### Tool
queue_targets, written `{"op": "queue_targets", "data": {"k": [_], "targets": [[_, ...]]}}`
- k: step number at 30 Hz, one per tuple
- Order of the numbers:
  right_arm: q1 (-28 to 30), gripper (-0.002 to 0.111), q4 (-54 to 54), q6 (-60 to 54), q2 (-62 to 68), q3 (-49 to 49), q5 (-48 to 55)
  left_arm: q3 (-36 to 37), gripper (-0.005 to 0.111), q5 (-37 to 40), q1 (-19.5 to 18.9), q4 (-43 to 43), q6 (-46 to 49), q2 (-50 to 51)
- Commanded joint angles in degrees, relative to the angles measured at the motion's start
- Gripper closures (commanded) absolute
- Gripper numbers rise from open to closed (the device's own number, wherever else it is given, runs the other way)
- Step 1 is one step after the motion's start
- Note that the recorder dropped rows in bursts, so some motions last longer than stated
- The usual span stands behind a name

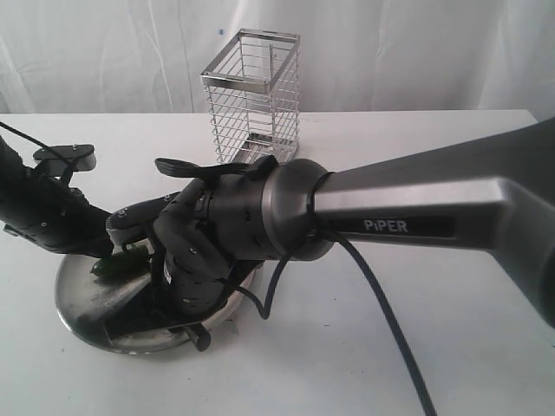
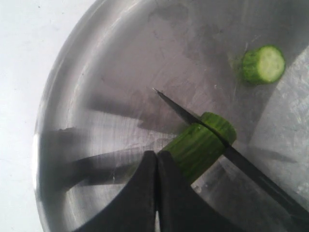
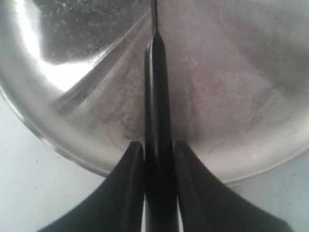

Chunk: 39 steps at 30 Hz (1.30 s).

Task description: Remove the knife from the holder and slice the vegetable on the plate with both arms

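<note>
one black knife bites into one dark green vegetable lying on a single round steel plate. the blade is set across the vegetable near its far end. the right gripper is clamped on the knife's straight handle, its two fingers pressed to either side, which looks the right place to hold so slim and stiff a tool. the left gripper is fully closed with nothing between its fingers. its joined tips lie against the near end of the vegetable; whether they press it down cannot be told.

the vegetable looks light, firm and glossy, and being round on slick metal it is likely to roll or skid under the blade. steadying it at the near end, away from the edge, seems wise. one cut slice lies apart on the plate, pale face showing.

by count: two arms, two grippers, one knife, one plate, one main piece of vegetable, one loose slice and one wire holder. the holder stands behind the plate on the white surface.
</note>
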<state>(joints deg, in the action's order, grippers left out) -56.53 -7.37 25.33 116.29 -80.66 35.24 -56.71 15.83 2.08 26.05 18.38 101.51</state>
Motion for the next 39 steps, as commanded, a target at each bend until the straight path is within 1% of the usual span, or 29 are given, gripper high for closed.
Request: {"op": "queue_targets", "data": {"k": [1,7,10,16,24,35,39], "targets": [[-0.1,0.108,0.3,0.0,-0.2,0.1,2.4,0.3,0.107,1.4,0.3,0.9,-0.6,0.9],[-0.1,0.108,4.1,-3.4,-0.2,0.1,8.3,0.3,0.107,1.3,0.3,0.9,-0.6,0.9],[-0.1,0.108,4.5,-4.1,-0.9,0.1,9.5,0.3,0.107,1.3,0.3,0.9,-0.6,0.9],[-0.1,0.108,4.5,-4.7,-2.1,-0.1,6.3,0.3,0.107,2.1,0.3,0.9,-0.6,0.9],[0.0,0.108,4.5,-7.3,0.1,-2.8,6.1,0.3,0.107,3.1,0.3,0.9,-0.6,0.9],[0.1,0.108,1.3,-7.9,5.1,-9.4,7.5,0.3,0.107,3.5,0.3,0.9,-0.5,0.9],[1.1,0.108,1.1,-8.6,6.2,-12.5,7.5,0.3,0.107,3.7,0.3,0.9,-0.5,0.9]]}}
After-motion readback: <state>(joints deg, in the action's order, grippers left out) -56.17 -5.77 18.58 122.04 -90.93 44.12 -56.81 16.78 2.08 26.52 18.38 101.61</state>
